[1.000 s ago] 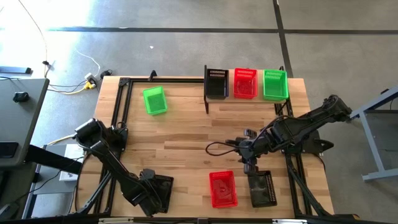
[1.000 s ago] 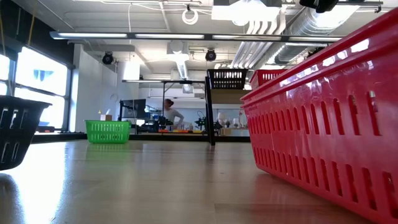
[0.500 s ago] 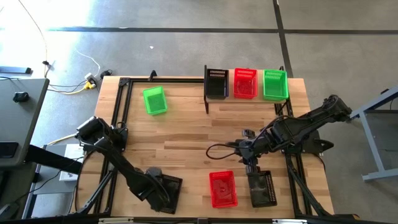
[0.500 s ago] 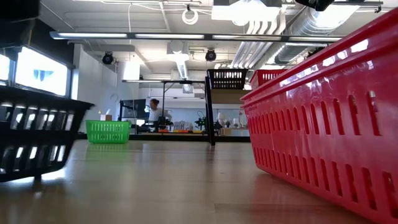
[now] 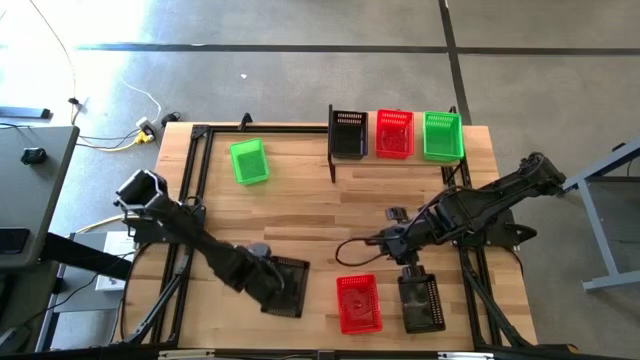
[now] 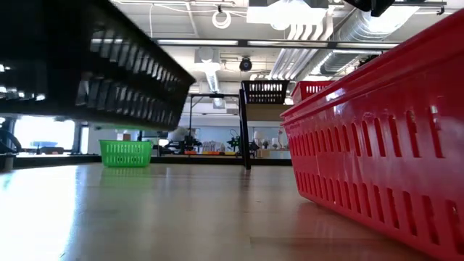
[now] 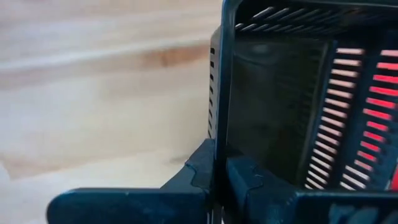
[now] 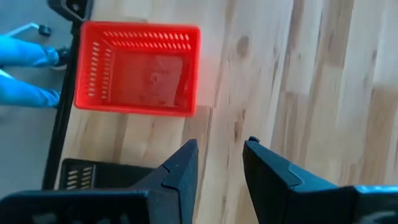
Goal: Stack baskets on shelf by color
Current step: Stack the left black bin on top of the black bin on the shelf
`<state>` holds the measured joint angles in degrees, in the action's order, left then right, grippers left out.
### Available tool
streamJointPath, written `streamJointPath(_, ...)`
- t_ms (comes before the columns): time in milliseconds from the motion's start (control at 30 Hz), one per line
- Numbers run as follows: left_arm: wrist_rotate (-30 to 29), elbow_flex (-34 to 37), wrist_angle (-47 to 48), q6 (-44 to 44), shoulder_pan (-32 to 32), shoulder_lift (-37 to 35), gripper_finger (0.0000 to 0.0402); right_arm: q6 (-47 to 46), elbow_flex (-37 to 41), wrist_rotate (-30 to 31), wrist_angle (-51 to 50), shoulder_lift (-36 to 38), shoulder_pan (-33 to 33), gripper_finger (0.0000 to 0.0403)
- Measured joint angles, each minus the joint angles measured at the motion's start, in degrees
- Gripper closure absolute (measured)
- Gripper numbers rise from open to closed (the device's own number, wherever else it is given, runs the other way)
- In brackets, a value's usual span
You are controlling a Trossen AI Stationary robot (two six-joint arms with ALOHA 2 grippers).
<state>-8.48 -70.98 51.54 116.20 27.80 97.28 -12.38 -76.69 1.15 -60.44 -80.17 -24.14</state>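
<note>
My left gripper is shut on a black basket, which hangs above the table near its front edge. In the low view this basket floats tilted at the upper left. My right gripper stands open over bare wood, just beyond a second black basket and a red basket; both rest on their bases. A green basket rests on the table at the far left. The shelf carries one black, one red and one green basket. My left gripper pinches the upper edge of one basket wall at the basket's left end, one finger on each face of the wall. The fingers come from the table's left. The basket is lifted clear of the table and tilted.
A black frame runs along the table's left side and far-left corner. The wood between the shelf and the near baskets is bare. Blue shapes show beyond the table's near edge in the right wrist view.
My left gripper has gone toward the table's right edge and a little up and away from the near edge. The black basket has gone with it: it has risen clear of the table and tipped. My right gripper has turned a little but stayed nearly in place.
</note>
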Motion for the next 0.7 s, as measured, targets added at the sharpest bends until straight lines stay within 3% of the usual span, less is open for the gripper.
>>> streamJointPath(167, -2.54, -0.02, 3.55, -3.67, -6.06, -2.73, 0.0400, 11.05, -0.02, 0.41, 6.61, 0.01, 0.13, 0.0291)
streamJointPath(367, -6.52, -0.02, 3.17, -9.84, -13.81, -5.13, 0.0401, 23.95, -0.04, 6.33, 15.21, -0.02, 0.16, 0.0291)
streamJointPath(700, -8.95, -2.95, 0.99, -18.46, -23.16, -5.25, 0.0401, 31.65, -0.09, 9.68, 23.62, -4.31, 3.10, 0.0291)
